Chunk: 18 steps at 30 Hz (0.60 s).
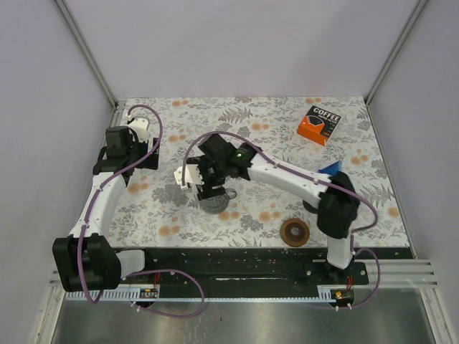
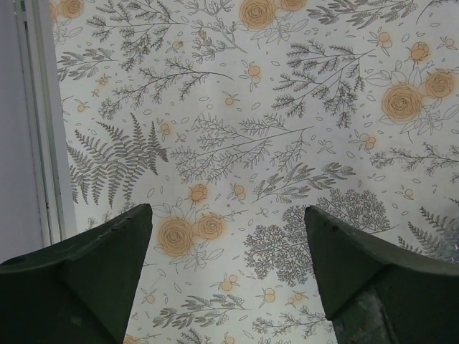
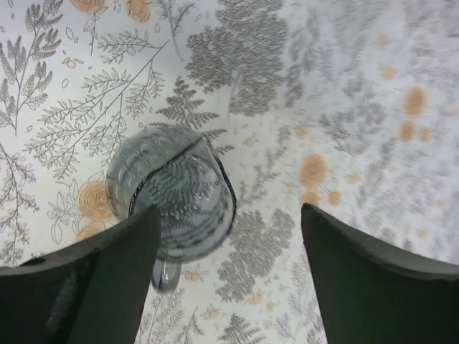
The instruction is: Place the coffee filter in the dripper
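There is a clear grey glass jug with a small handle. It rests on the flower-patterned table, and I see it from above, slightly blurred. My right gripper [image 3: 229,210] hangs open above it with nothing between the fingers. The jug lies toward the left finger [image 3: 107,279], which covers its lower left edge. In the top view the jug [image 1: 219,204] peeks out from under that gripper near the middle of the table. I cannot make out the coffee filter in any view. My left gripper [image 2: 228,209] is open over bare table at the left side.
An orange coffee box [image 1: 319,124] lies at the back right. A brown ring [image 1: 295,231] sits near the right arm's base, and a blue object [image 1: 331,168] shows behind that arm. The table's metal rail [image 2: 43,129] runs close to the left gripper.
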Motion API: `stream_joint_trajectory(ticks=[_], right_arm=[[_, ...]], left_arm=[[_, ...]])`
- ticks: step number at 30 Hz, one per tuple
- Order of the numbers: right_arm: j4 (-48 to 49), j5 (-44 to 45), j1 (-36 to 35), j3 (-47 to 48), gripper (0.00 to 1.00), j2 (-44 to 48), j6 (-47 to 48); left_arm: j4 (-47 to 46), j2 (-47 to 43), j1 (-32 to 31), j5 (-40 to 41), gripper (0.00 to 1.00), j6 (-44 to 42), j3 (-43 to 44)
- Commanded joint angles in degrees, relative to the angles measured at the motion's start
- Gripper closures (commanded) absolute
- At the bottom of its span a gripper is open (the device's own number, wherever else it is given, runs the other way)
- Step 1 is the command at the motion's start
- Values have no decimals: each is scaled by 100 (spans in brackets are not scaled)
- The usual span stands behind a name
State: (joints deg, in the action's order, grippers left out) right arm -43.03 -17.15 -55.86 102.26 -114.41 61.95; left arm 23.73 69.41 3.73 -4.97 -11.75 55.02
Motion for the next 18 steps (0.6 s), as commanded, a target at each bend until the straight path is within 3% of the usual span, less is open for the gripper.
stream_joint_trajectory(ticks=[1, 6, 12, 18], right_arm=[[1971, 263, -4, -1039, 1, 1814, -1981], [1711, 1439, 4, -1743, 1, 2765, -4556], [841, 2512, 22, -3078, 27, 3802, -7297], [-776, 3454, 22, -4106, 38, 4707, -10296]], left_arm=[[9, -217, 32, -197, 9, -91, 122], [158, -235, 32, -311, 9, -108, 210], [361, -217, 32, -346, 9, -73, 333], [422, -270, 32, -382, 9, -64, 351]])
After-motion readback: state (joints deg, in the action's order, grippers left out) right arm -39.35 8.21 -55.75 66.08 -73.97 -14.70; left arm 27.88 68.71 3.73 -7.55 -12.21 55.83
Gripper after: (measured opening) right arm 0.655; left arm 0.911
